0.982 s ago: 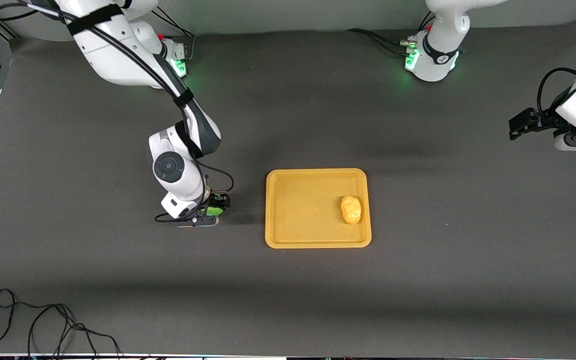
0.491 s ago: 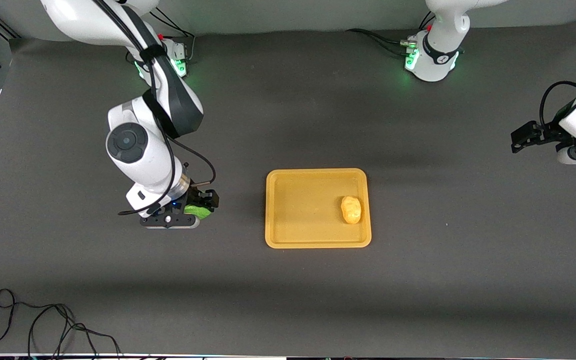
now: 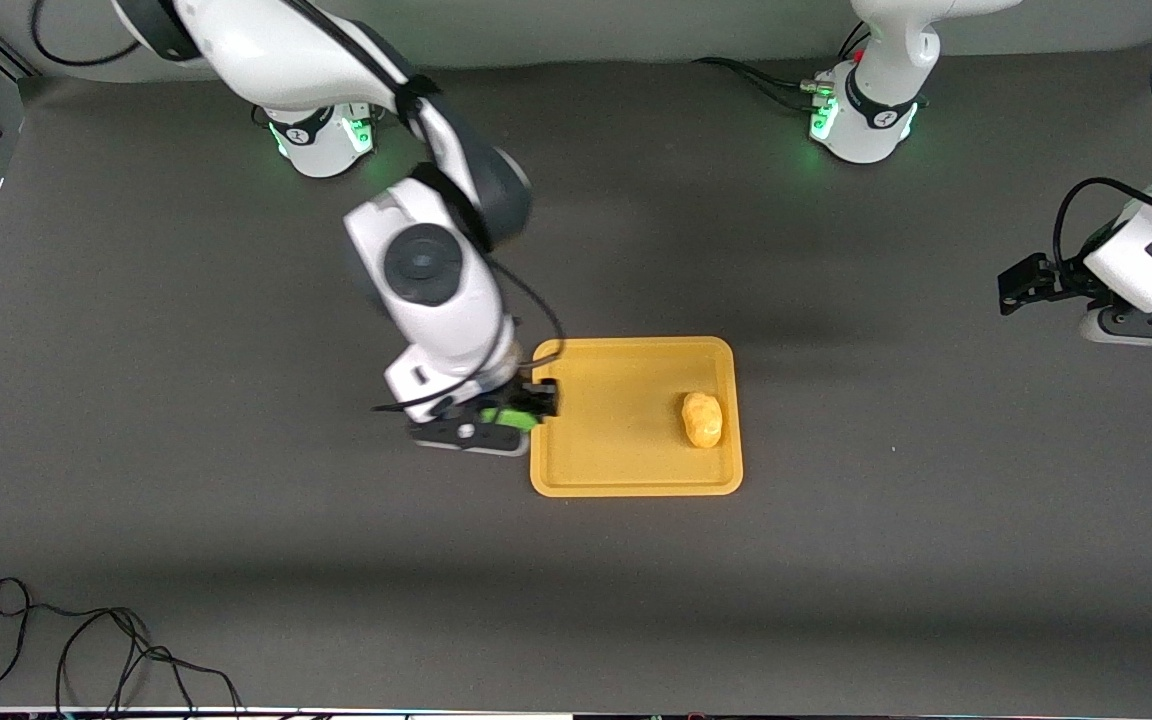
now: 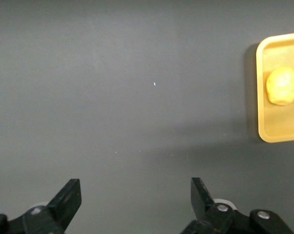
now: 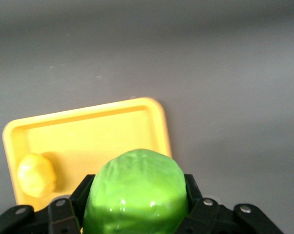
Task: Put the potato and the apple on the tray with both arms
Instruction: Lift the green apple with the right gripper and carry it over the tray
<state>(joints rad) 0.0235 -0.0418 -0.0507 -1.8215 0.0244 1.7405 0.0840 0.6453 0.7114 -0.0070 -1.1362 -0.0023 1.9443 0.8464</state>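
The orange-yellow tray (image 3: 626, 482) lies mid-table. The yellow-orange potato (image 3: 702, 419) rests on it, toward the left arm's end. My right gripper (image 3: 521, 415) is shut on the green apple (image 3: 509, 418) and holds it in the air over the tray's rim at the right arm's end. In the right wrist view the apple (image 5: 135, 195) fills the space between the fingers, with the tray (image 5: 88, 131) and potato (image 5: 36, 174) below. My left gripper (image 3: 1021, 281) is open and empty, off toward the left arm's end. Its wrist view shows its gripper (image 4: 135, 200), the tray (image 4: 264, 126) and the potato (image 4: 282, 86).
A black cable (image 3: 86, 650) lies coiled on the table near the front camera at the right arm's end. The two arm bases (image 3: 861, 115) glow green along the table edge farthest from the front camera. The table is a dark grey mat.
My right gripper has risen with the apple and carried it from the bare table toward the tray, reaching its rim. My left arm has shifted slightly, still open.
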